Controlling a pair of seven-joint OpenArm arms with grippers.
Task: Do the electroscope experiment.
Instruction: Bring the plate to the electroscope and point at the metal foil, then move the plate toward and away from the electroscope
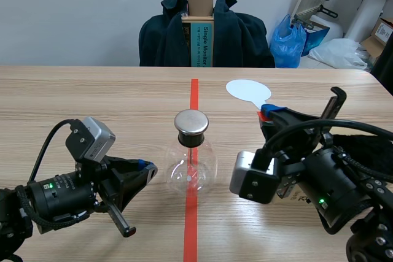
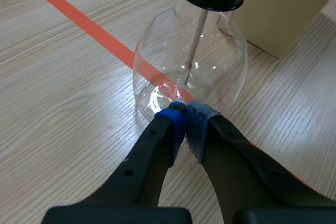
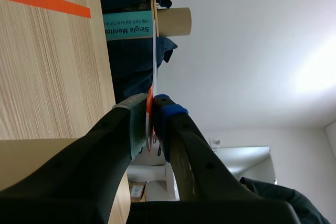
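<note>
Grasping white paddle (image 1: 248,92), your right claw (image 3: 153,108) is hovering right of electroscope (image 1: 192,164); you are needing it eased gently toward metal cap (image 1: 191,122). Left claw (image 2: 185,113) is sitting clenched, empty, just beside glass.

The table's (image 1: 92,96) middle, toward the near edge, is being blocked by the glass flask (image 1: 191,167) (metal cap (image 1: 191,122) on top). Its flanks are being crowded by the left gripper (image 1: 147,167) and the right gripper (image 1: 267,113), a white paddle (image 1: 247,91) being pinched in the latter. Bare wood is being left open toward both far corners.
</note>
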